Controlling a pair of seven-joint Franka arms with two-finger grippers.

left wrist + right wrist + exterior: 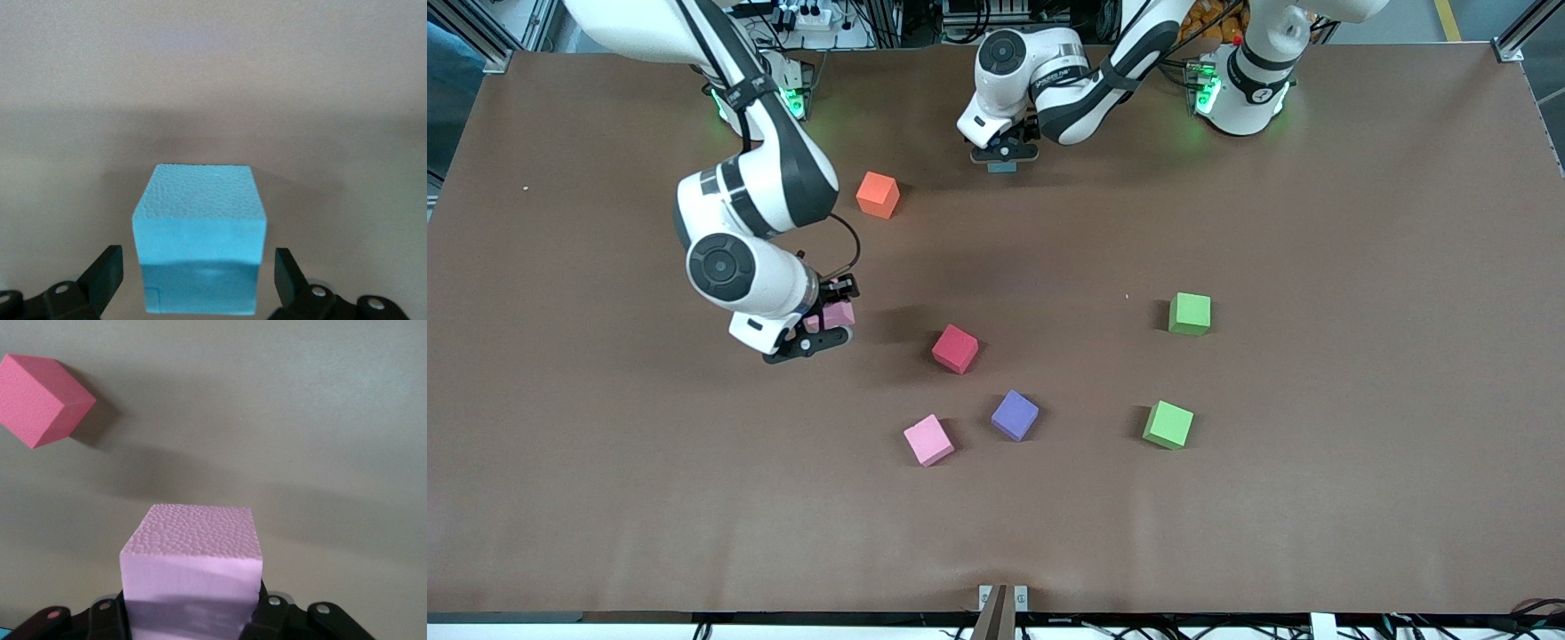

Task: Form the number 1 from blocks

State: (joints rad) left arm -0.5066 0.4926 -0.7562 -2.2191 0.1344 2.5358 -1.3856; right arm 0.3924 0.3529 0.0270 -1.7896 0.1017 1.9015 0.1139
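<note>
My right gripper [824, 327] [190, 617] is shut on a pale pink block [839, 314] [192, 570], over the table toward the right arm's end. The light blue block [1003, 166] [199, 233] rests on the table close to the robots' bases. My left gripper [1005, 156] [198, 280] is open around it, a gap showing between each finger and the block's sides. The second pale pink block [928, 440] lies nearest the front camera. Two bright green blocks [1190, 314] [1168, 424] lie toward the left arm's end, one nearer the camera than the other.
A red cube [955, 348] [40, 400] lies beside the right gripper, toward the table's middle. A purple cube [1015, 415] sits beside the loose pink block. An orange cube [878, 195] lies between the two arms, near the bases.
</note>
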